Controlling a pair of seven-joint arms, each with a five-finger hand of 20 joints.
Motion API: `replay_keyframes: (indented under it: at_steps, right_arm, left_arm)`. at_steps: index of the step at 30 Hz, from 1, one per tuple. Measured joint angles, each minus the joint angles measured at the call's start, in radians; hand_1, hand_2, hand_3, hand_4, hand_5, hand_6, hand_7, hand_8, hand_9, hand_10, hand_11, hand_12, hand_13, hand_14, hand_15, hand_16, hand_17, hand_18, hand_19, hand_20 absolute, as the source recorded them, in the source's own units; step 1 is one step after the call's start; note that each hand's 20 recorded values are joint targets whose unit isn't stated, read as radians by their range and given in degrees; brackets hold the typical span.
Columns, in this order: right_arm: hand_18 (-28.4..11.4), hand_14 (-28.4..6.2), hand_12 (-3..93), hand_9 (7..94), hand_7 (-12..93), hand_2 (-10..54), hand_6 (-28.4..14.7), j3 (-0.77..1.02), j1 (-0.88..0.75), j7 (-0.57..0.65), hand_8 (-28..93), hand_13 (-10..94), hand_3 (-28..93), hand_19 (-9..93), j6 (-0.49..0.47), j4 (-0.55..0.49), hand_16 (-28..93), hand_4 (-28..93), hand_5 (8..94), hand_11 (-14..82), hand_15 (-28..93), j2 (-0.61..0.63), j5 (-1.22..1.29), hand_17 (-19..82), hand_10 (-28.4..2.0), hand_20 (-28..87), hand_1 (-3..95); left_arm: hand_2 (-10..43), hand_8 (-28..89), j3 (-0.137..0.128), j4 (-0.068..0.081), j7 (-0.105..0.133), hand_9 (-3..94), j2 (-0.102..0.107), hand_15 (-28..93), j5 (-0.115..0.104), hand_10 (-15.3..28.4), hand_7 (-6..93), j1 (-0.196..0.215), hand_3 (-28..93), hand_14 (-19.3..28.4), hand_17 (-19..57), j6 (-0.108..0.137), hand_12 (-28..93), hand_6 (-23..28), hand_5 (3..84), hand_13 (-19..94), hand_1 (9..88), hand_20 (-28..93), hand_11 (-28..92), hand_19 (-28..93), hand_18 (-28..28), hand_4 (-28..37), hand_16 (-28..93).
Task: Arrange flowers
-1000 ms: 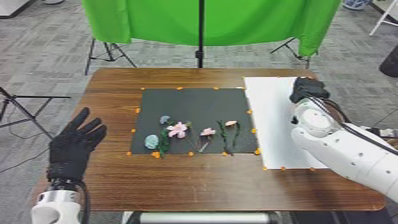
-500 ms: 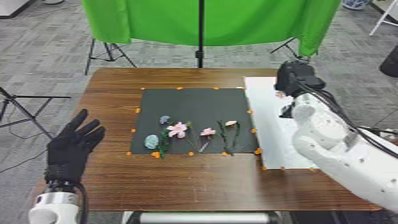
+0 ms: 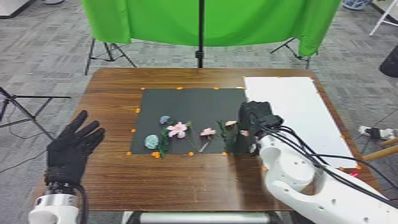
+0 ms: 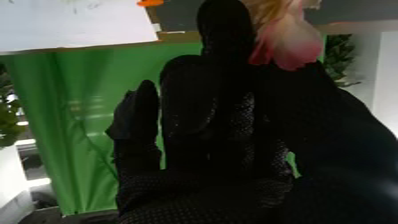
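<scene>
My left hand (image 3: 71, 149) is open above the table's left side, its fingers straight. Over the dark mat's right edge is my right hand (image 3: 258, 119); a pink flower (image 3: 244, 132) shows at its left side. In the right wrist view the right hand (image 4: 209, 110) pinches the pink-and-cream flower (image 4: 293, 42) between thumb and finger; its stem is hidden. On the dark mat (image 3: 195, 102) lie a large pink flower (image 3: 178, 130), a small pink one (image 3: 208, 132), a peach one (image 3: 231, 123), a pale blue one (image 3: 151, 142) and a small blue-grey one (image 3: 164, 119).
A white sheet (image 3: 289, 100) lies right of the dark mat, its near part beside the right arm. Orange pieces (image 3: 156, 155) line the mat's edges. Beyond the wooden table (image 3: 187, 182) stands a green backdrop (image 3: 249, 25) on stands.
My right hand has come from over the white sheet's far part leftward and nearer, to the mat's right edge, with the pink flower. The left hand has barely moved.
</scene>
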Motion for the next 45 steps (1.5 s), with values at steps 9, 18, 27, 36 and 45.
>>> replay_keyframes:
  at_steps: [9,18,27,36,45]
  right_arm:
    - [-22.2,-10.4,19.2,77.4,17,-9.5,0.9,0.045,-0.05,0.001,-12,61,75,87,-0.077,-0.049,18,-28,73.1,32.1,75,0.015,-0.029,22,-11.4,49,39.1]
    - [-23.4,-11.6,18.5,74.0,16,-9.5,-0.8,0.047,-0.079,0.0,-13,59,73,87,-0.083,-0.058,18,-28,69.2,34.0,77,0.019,-0.064,22,-12.9,51,35.4]
    - [-24.0,-12.2,18.1,72.0,16,-9.5,-0.9,0.074,-0.082,0.003,-12,57,72,86,-0.072,-0.07,18,-28,68.5,34.8,77,0.022,-0.059,21,-13.4,51,35.9]
    - [-22.8,-7.9,34.5,85.3,30,-9.5,2.7,0.054,-0.072,0.002,-1,64,52,84,0.006,-0.054,21,-28,82.7,13.7,72,0.012,0.012,23,-7.4,49,61.8]
    - [-23.2,-9.5,17.8,77.6,16,-8.8,1.9,0.021,-0.061,-0.001,-1,62,63,84,0.069,-0.023,19,-28,80.0,26.1,72,-0.011,-0.002,23,-10.6,49,48.7]
  left_arm:
    - [7.0,-8,0.001,0.0,0.01,31.8,0.005,55,-0.006,19.6,6.9,0.003,80,27.1,-8.5,0.001,10,7.8,35.9,20,21.5,0,23,58,28.4,-28.3,-11]
    - [7.0,-8,0.003,0.0,0.01,31.8,0.006,55,-0.006,19.7,6.9,0.003,80,27.1,-8.5,0.001,10,7.8,35.9,20,21.6,0,23,58,28.4,-28.3,-11]
    - [7.1,-8,0.002,0.0,0.009,31.8,0.005,55,-0.005,19.7,7.1,0.004,80,27.1,-8.5,0.0,10,7.7,35.9,20,21.7,0,23,58,28.4,-28.3,-11]
    - [7.0,-8,0.002,0.001,0.007,31.8,0.004,55,-0.004,19.6,7.0,0.003,80,27.1,-8.5,0.0,10,7.8,35.9,20,21.8,0,23,58,28.4,-28.3,-11]
    - [6.9,-8,0.002,0.002,-0.005,31.8,-0.002,55,-0.002,19.6,6.9,0.0,80,27.1,-8.5,-0.004,10,7.9,36.1,20,21.7,0,23,58,28.4,-28.3,-11]
